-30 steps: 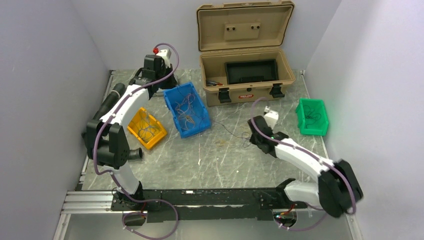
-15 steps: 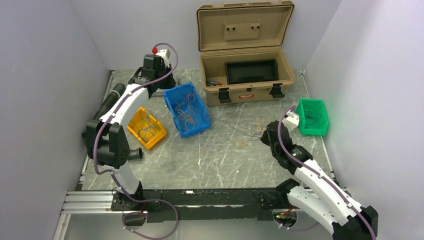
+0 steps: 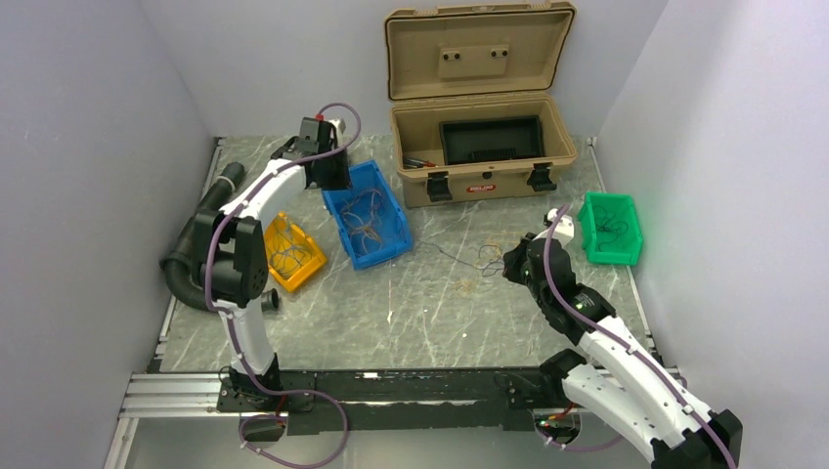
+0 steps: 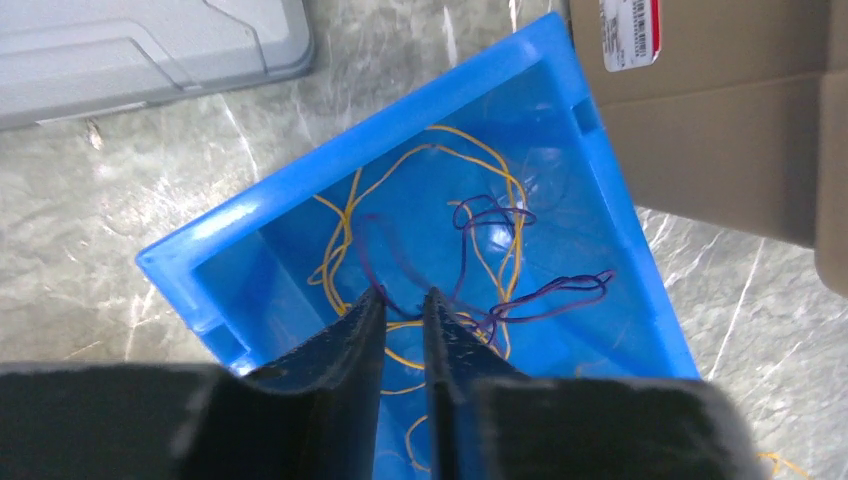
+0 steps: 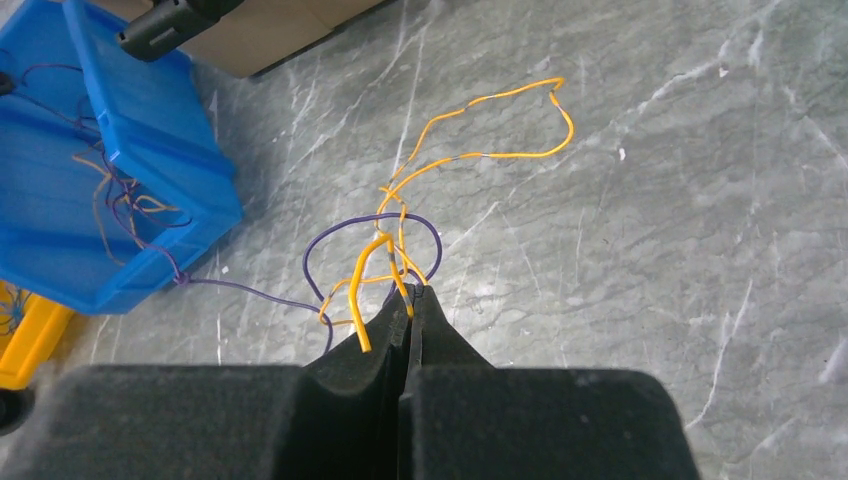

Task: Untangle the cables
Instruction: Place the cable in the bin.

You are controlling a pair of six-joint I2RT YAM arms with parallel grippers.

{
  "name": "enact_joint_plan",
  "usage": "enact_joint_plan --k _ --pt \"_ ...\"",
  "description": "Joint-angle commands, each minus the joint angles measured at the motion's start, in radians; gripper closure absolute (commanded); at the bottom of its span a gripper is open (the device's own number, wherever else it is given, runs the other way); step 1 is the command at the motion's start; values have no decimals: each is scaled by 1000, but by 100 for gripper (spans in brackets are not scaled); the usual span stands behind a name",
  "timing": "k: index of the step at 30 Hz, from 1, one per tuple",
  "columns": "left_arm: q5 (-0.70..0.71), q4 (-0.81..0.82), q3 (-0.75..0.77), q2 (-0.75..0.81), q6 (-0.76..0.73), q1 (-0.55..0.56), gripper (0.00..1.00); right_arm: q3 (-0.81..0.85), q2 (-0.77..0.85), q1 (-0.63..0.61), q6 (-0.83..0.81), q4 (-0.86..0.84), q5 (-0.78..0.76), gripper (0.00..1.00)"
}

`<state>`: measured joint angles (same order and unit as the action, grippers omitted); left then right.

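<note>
**A:** From above, where is the left gripper (image 3: 329, 174)?

**B:** Over the far corner of the blue bin (image 3: 340, 227), which holds tangled cables (image 3: 364, 220). The right gripper (image 3: 512, 262) is raised above a loose bundle (image 3: 489, 256) on the worktop (image 3: 430, 303).

**A:** Left wrist?

**B:** Fingers a narrow gap apart above yellow and purple strands, gripping nothing.

**A:** Right wrist?

**B:** Fingers pressed together, clamped on a yellow cable (image 5: 383, 241), with a purple loop (image 5: 400, 214) beside it.
</note>
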<state>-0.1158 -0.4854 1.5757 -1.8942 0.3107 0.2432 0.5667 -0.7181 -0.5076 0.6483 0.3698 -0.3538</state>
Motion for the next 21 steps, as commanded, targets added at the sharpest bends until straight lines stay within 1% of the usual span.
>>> enact_joint_plan --k 1,2,4,5,9,11,17,18,21 --pt "-4 -68 70 9 -6 14 61 37 5 -5 -33 -40 43 100" --pt "6 -54 54 33 -10 17 51 38 3 -5 -36 -42 50 100" --pt "14 -18 17 87 -12 22 38 40 -4 -5 -43 -52 74 100" --pt "15 -17 10 111 -14 21 33 43 -12 -6 -44 -58 87 100" --pt "-25 -43 1 191 -8 27 20 64 -56 -10 -47 -78 144 100" --pt "-37 -34 -28 243 -3 36 14 77 -79 -17 -47 -86 157 100" --pt "-63 -29 -109 388 31 79 4 107 -122 -49 -49 -110 166 100" --pt "-67 -23 -132 411 46 99 1 114 -130 -52 -47 -111 165 100" --pt "-67 45 -256 490 129 196 1 129 -148 -69 -42 -118 164 100"
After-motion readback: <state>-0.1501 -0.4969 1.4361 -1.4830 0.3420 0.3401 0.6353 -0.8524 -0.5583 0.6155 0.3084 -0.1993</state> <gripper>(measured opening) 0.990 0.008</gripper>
